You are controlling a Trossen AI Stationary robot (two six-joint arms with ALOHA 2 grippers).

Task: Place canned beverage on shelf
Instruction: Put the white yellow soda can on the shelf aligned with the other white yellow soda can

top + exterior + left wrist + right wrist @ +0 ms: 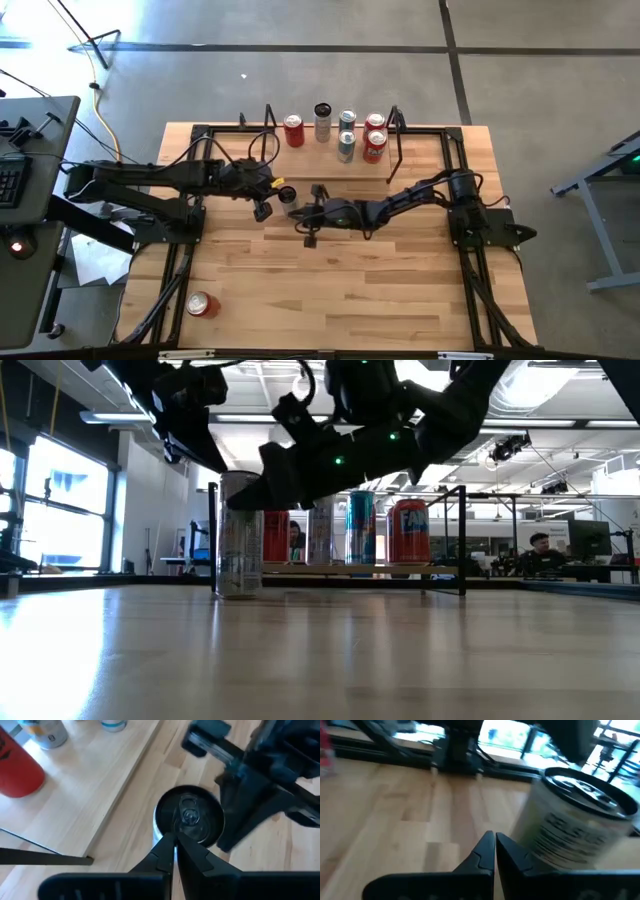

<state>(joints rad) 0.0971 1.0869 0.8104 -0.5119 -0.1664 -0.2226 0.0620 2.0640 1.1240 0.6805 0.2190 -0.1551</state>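
A silver can (239, 536) stands upright on the tabletop (330, 290) between both grippers (fingers pressed together, holding nothing): left gripper (174, 851), right gripper (494, 851), near the shelf (330, 150)

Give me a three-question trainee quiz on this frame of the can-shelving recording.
1. Which corner of the table is the lone red can nearest?
2. True or false: the left gripper grips the sides of the silver can with its jaws.
3. Where is the silver can by the grippers? A) upright on the shelf; B) upright on the tabletop in front of the shelf; C) lying on its side.

Key: 1. The near left corner, away from the shelf. 2. False: the jaws are shut, over the can's lid. 3. B.
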